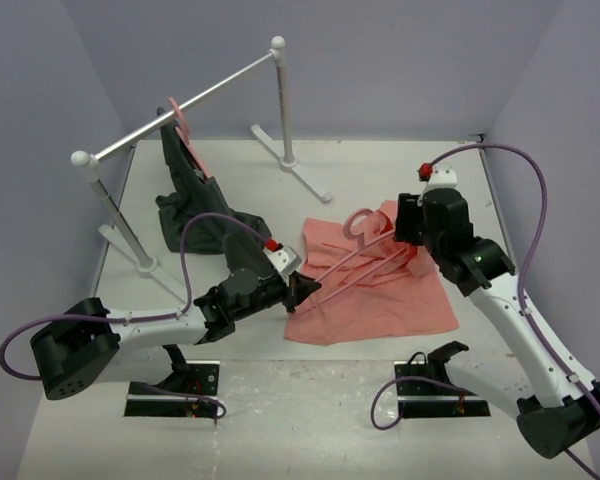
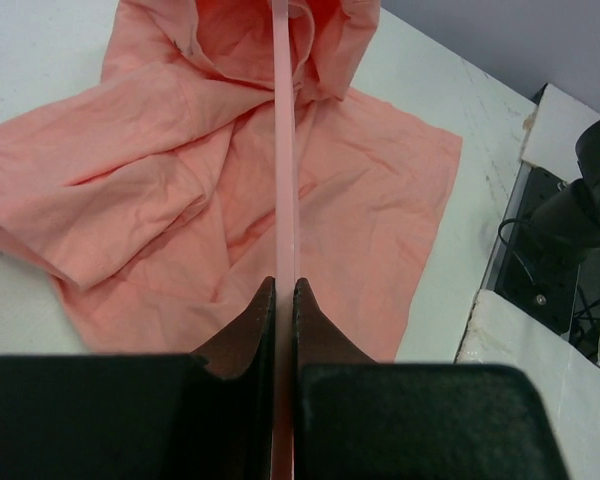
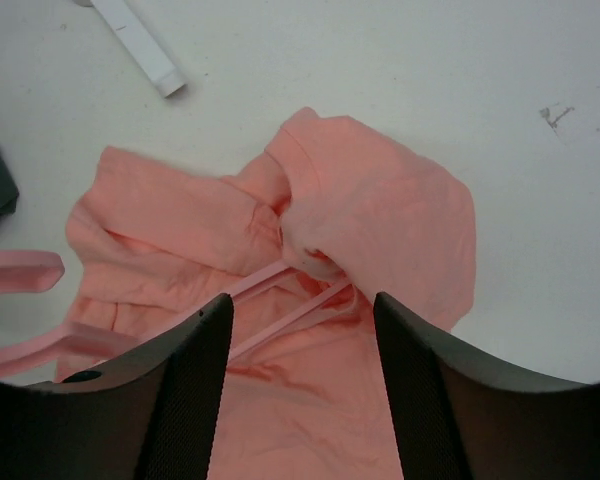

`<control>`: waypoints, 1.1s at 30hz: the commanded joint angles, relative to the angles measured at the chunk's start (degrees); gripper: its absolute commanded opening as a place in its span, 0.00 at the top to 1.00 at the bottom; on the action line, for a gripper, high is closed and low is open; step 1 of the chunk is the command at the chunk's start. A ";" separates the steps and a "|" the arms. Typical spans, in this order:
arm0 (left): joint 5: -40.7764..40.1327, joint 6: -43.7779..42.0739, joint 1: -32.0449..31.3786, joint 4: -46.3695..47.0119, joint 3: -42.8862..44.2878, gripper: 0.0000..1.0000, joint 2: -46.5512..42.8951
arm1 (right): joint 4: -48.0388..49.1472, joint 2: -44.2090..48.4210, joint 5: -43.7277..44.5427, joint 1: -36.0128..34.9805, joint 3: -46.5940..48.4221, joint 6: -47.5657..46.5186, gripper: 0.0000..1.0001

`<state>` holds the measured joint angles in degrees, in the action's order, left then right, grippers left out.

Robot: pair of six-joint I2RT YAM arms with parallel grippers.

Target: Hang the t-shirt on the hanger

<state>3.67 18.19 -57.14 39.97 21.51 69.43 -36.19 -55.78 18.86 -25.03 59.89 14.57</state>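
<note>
Hanger (image 1: 351, 222) (image 2: 285, 150) (image 3: 300, 312): thin, pink, lying across the t-shirt (image 1: 380, 295) (image 2: 360, 190) (image 3: 380, 210). Its hook is over the middle of the shirt's far side. Its thin bars run slantwise over the fabric. In the right wrist view, two bars pass under a bunched fold at the shirt's far end, and the part beneath cannot be made out.

T-shirt: salmon pink, crumpled, spread flat on the white table (image 1: 310, 400), far end heaped up in folds.

Left gripper (image 1: 305, 290) (image 2: 285, 285): at the shirt's near-left edge, fingers pressed together on one hanger bar. The left wrist view shows the bar running straight out from between the tips, over the fabric and into the heaped folds.

Right gripper (image 1: 405, 228) (image 3: 300, 300): over the shirt's far-right part, fingers spread wide, nothing between them. It hangs above the bunched fold and the bars. Whether the tips touch the cloth cannot be told.

Beyond the shirt, to its far left: a dark grey garment (image 1: 185, 200) on a second pink hanger (image 1: 180, 115), hung from a white rack (image 1: 210, 90), its lower part slumped on the table. One foot of the rack (image 3: 140, 50) lies just past the shirt's far side.
</note>
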 commanded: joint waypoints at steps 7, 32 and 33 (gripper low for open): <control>-0.33 0.57 -0.34 6.35 2.48 1.00 -0.97 | 3.22 -2.16 -1.31 -0.96 -6.66 4.80 0.66; 1.85 0.01 -0.30 5.65 2.46 1.00 -2.21 | 18.24 -17.47 12.64 2.85 -2.39 -7.53 0.73; 2.03 0.01 -0.33 5.65 2.57 1.00 -1.97 | 19.15 -17.74 12.60 2.99 -2.60 -7.81 0.73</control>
<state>3.81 18.46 -57.14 40.17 22.00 67.96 -25.78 -72.80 29.11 -22.66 56.45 9.23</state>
